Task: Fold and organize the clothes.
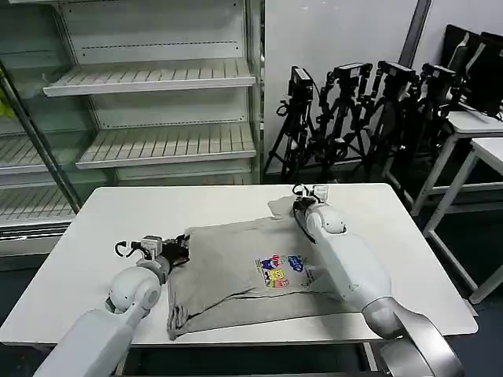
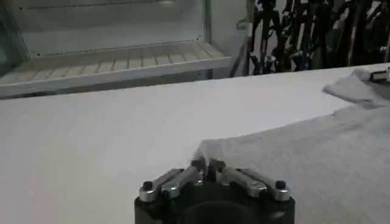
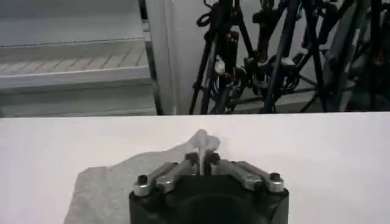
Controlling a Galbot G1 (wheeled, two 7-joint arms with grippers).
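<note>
A light grey T-shirt [image 1: 236, 275] with a small coloured print [image 1: 279, 271] lies crumpled across the middle of the white table [image 1: 102, 220]. My left gripper [image 1: 179, 253] sits at the shirt's left edge, its jaws shut on the cloth's corner [image 2: 206, 164]; the grey fabric [image 2: 304, 164] spreads away from it. My right gripper [image 1: 301, 206] is at the shirt's far right part, shut on a pinched fold of cloth [image 3: 203, 159] that stands up between the fingers. The rest of that fabric [image 3: 109, 182] lies flat beside it.
Empty white shelves [image 1: 157, 78] stand behind the table on the left. A cluster of black tripods [image 1: 354, 110] stands behind on the right, and a second white table [image 1: 479, 133] is at the far right. Bare tabletop surrounds the shirt.
</note>
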